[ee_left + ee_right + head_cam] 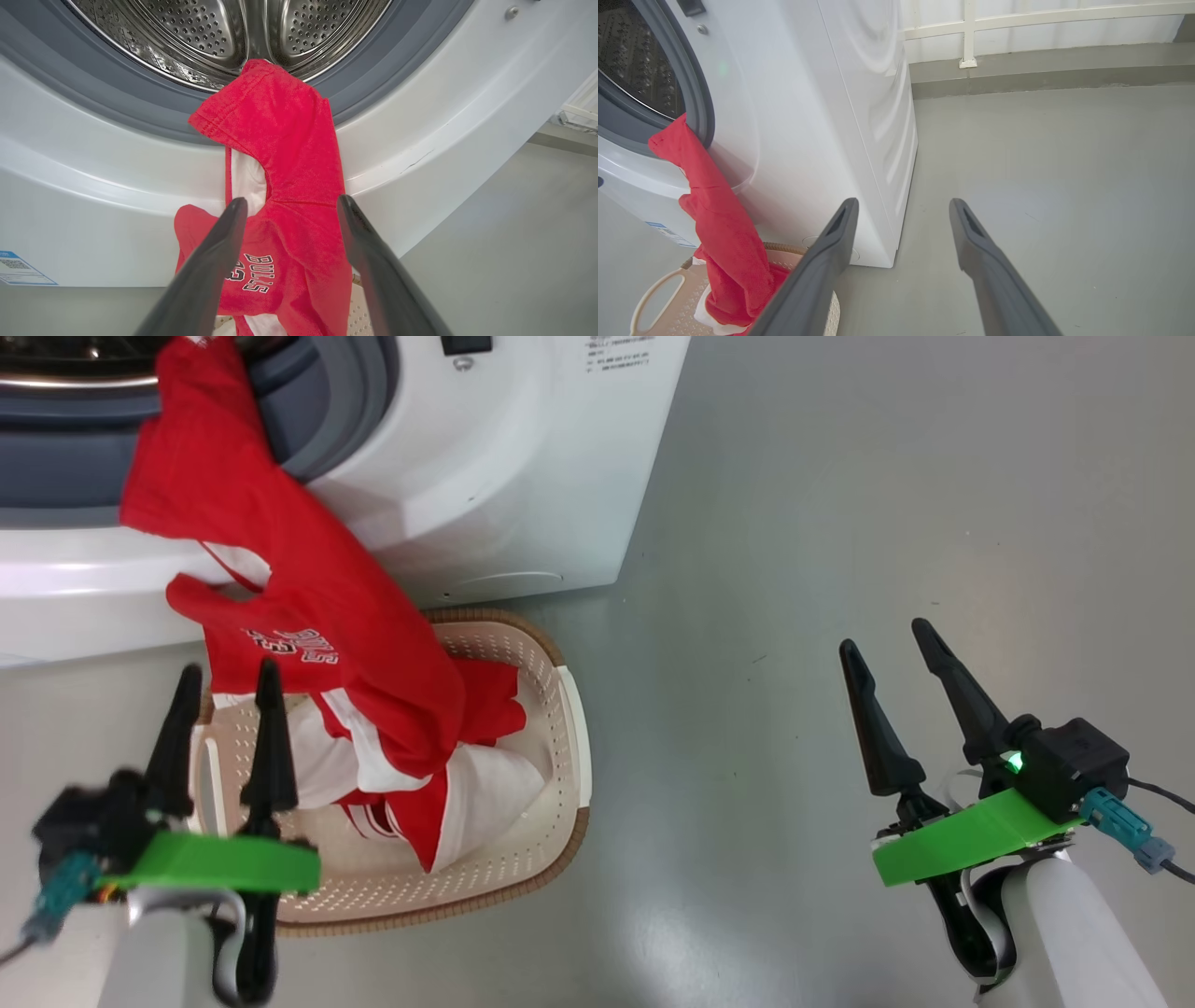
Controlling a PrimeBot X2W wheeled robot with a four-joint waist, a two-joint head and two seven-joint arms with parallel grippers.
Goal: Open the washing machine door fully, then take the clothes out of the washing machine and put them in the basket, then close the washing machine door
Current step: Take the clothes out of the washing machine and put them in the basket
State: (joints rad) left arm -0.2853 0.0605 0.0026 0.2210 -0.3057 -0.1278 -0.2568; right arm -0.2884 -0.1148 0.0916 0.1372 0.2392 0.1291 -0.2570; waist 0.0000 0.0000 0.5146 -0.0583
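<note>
The red garment hangs out of the drum of the washing machine and over the grey gasket, with its lower half already piled in the basket on the floor just below. The left pincer hovers wide and empty in front of it. The right pincer is equally wide, well off to the side. It seems best to grip the cloth high, near the gasket, and lift it clear before lowering, so nothing snags or spills over the rim.
</note>
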